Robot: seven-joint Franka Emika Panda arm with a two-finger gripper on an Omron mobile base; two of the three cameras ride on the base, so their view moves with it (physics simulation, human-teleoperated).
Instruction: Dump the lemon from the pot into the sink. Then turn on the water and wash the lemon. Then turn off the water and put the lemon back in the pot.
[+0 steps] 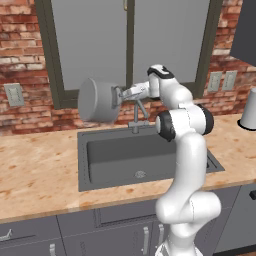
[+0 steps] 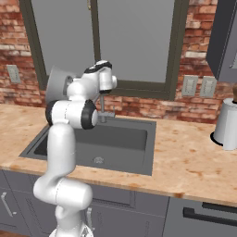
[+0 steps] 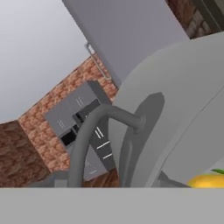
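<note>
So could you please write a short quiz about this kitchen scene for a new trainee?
1. True or false: the pot stands flat on the counter.
2. Where does the lemon show in the hand view? A) on the sink floor B) at the lower right, by the pot C) on the windowsill
3. Fill in: the sink has a small round silver ____ on its floor.

Key: 1 false, it is lifted and tipped on its side above the sink's left part. 2 B. 3 drain.

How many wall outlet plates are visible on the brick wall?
3: one pale wall outlet plate left of the window, two side-by-side plates right of it. Others may be hidden.
</note>
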